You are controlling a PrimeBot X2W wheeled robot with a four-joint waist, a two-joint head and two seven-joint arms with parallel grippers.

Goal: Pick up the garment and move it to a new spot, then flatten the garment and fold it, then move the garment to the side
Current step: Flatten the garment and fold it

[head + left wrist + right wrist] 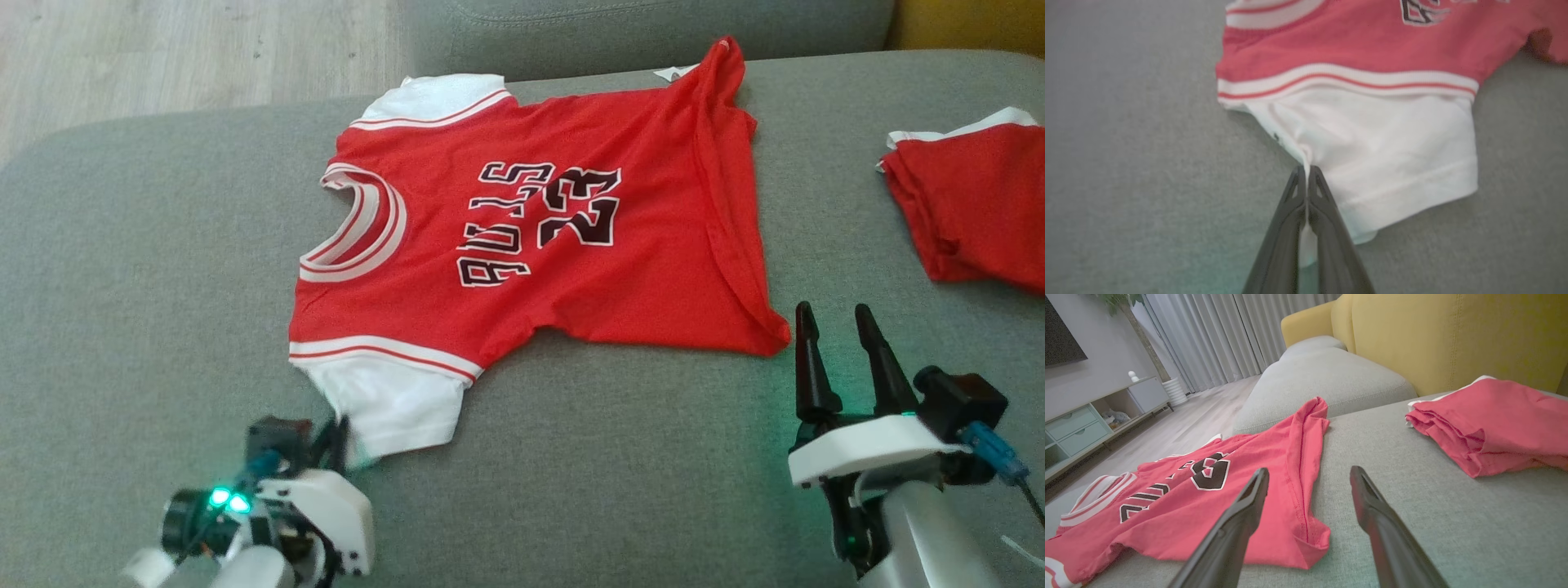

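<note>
Pinching white sleeve [1392, 151] of jersey [571, 245], left gripper [1306, 170] fully closed | right gripper [833, 310] spread wide, empty, just beside hem [747, 278] | jersey spread on grey sofa [163, 286], number up | folded garment [971, 204] well apart

in the head view the folded red garment [971, 204] runs out over the right edge, and the left gripper [339, 433] hides its fingertips behind its own body, where they meet the white sleeve [400, 400]. in the left wrist view the jersey [1372, 41] is cut by the top edge, its lettering blurred and not readable, and how deep the sleeve cloth goes between the closed fingers [1331, 228] is hidden. in the right wrist view the small things [1115, 415] in the cabinet [1079, 437] are too small to tell.
</note>
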